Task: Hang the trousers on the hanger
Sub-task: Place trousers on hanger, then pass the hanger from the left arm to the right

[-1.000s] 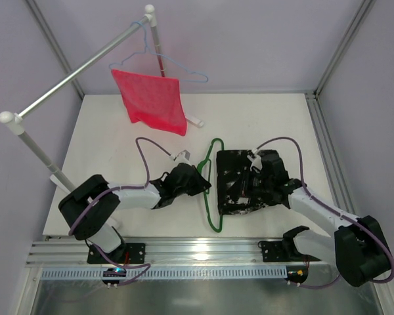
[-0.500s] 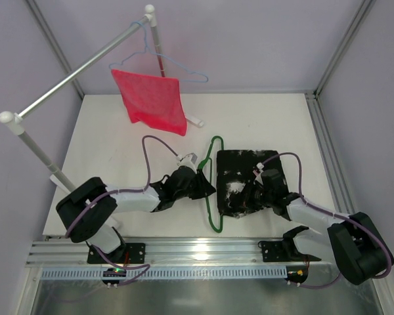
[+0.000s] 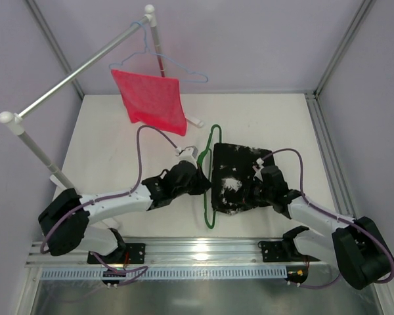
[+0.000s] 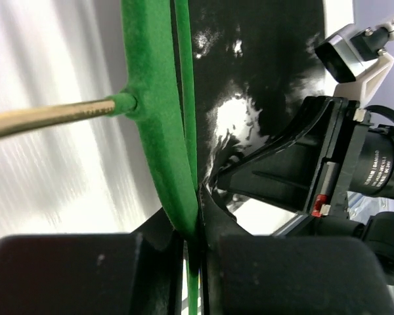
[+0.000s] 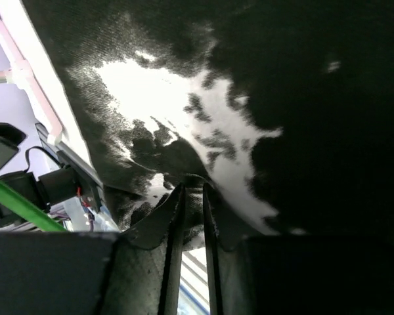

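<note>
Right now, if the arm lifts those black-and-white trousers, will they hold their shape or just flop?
Probably flop: the trousers lie folded mostly flat, and the cloth puckers near the slightly open right gripper. The fabric looks thin, so they are likely light and would sag from one pinch point. Its matte weave suggests they may cling to the fuzzy-looking hanger rather than slide.

Black trousers [image 3: 233, 164] splotched with white lie folded mostly flat, one fold near the right gripper's [image 5: 192, 190] parted tips, touching a thin green hanger [image 4: 157, 131] clamped in the left gripper [image 4: 197, 230].
</note>
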You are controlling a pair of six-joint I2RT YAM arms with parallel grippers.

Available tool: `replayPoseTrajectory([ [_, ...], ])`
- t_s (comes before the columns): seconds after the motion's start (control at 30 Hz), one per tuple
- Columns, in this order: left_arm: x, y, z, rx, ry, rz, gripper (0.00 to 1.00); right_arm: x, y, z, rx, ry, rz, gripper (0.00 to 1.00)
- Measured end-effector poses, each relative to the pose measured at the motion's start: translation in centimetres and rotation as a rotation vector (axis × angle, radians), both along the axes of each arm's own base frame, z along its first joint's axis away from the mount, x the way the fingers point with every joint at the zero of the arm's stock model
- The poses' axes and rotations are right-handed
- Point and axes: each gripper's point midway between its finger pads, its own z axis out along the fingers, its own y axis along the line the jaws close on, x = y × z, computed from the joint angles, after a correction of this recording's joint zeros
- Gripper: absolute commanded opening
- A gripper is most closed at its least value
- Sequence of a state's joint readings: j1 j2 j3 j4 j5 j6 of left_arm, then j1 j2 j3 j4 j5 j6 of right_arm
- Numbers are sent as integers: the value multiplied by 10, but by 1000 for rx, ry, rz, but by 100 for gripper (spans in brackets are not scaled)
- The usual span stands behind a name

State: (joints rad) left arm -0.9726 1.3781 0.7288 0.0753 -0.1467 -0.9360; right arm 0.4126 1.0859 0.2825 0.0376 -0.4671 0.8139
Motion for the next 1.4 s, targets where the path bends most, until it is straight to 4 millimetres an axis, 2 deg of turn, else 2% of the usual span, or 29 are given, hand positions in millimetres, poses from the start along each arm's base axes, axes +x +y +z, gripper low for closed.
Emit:
replayPoseTrajectory([
  [0.07, 4, 1, 21, 21, -24, 1, 0, 4, 4, 16, -5, -24, 19, 22],
  [0.23, 10, 4, 81, 34, -92, -3, 0, 25, 16, 70, 13, -158, 40, 23],
  [0.37, 13, 9, 125, 72, -123, -13, 0, 31, 30, 78, 13, -162, 67, 23],
  [0.43, 14, 14, 143, 104, -129, -15, 0, 25, 45, 76, 5, -142, 104, 23],
  [0.57, 13, 36, 166, 186, -120, 12, 0, 16, 78, 84, 6, -142, 186, 25],
  [0.67, 15, 54, 166, 243, -112, 42, 0, 12, 99, 97, 18, -165, 232, 30],
  [0.73, 14, 66, 160, 287, -97, 57, 0, 12, 105, 104, 23, -185, 242, 37],
  [0.9, 9, 83, 150, 345, -81, 68, 0, 10, 102, 117, -7, -252, 247, 49],
  [1.0, 5, 90, 144, 349, -72, 80, 0, -4, 104, 142, 20, -349, 283, 54],
  [1.1, 4, 92, 138, 356, -58, 89, 0, -28, 117, 170, 90, -455, 353, 54],
  [1.17, 4, 92, 135, 357, -52, 96, 0, -42, 128, 181, 127, -495, 397, 57],
  [1.27, 6, 90, 134, 348, -44, 106, 0, -54, 143, 183, 145, -517, 430, 59],
  [1.4, 7, 86, 133, 332, -35, 119, 0, -55, 160, 174, 134, -521, 428, 59],
])
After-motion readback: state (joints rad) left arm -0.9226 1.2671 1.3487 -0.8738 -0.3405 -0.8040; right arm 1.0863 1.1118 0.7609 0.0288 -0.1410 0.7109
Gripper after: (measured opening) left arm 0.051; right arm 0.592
